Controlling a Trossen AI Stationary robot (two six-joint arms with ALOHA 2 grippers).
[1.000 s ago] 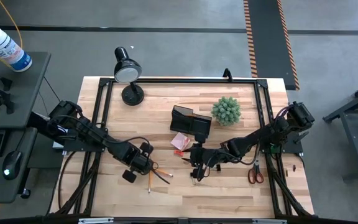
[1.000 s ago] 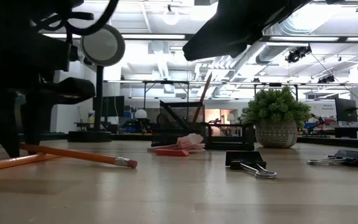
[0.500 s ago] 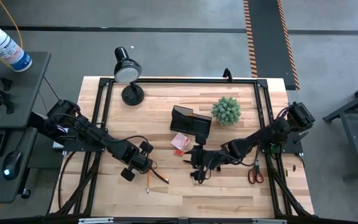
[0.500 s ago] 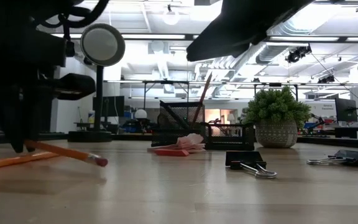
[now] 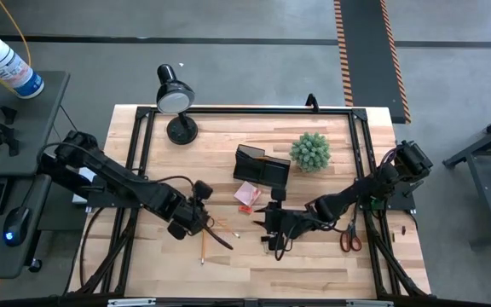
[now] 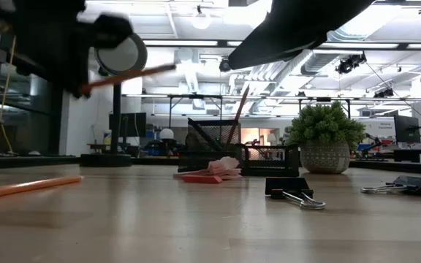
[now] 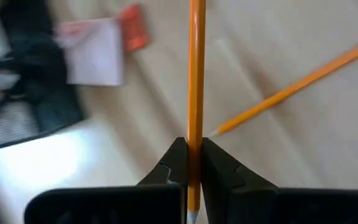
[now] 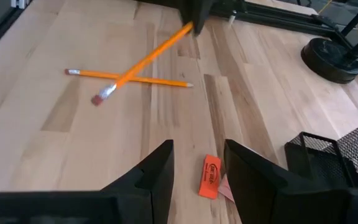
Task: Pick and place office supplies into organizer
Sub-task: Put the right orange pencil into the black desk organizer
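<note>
My left gripper (image 5: pixel 199 219) hangs above the table's near left, shut on an orange-yellow pencil (image 7: pixel 196 87), which also shows raised in the low view (image 6: pixel 126 76). A second pencil (image 8: pixel 132 78) lies flat on the table below it. My right gripper (image 8: pixel 197 177) stands open near the table's middle, above an orange eraser (image 8: pixel 209 176), touching nothing. The black organizer (image 5: pixel 261 168) stands farther back, with a pink sticky-note pad (image 5: pixel 246 194) lying before it. Red-handled scissors (image 5: pixel 350 238) lie at the right. Two binder clips (image 6: pixel 292 191) (image 6: pixel 408 186) rest on the table. My left gripper pinches the pencil between its two fingers (image 7: pixel 178 163), near the pointed end (image 7: pixel 195 140). The fingers come from above, slanting down. The pencil is lifted clear of the table, close to level, and its eraser end (image 8: pixel 99 98) sticks out toward the table's right.
A green spiky plant (image 5: pixel 311 151) stands right of the organizer. A black desk lamp (image 5: pixel 175 95) stands at the far left corner. Black frame rails (image 5: pixel 135 153) run along the table's sides. Bare wood lies along the near edge.
My left gripper has shut on the pencil and gone up with it. The pencil, lying on the table a second ago, first rose at the gripper end with its eraser end down and now hangs clear. The other pencil has stayed put.
</note>
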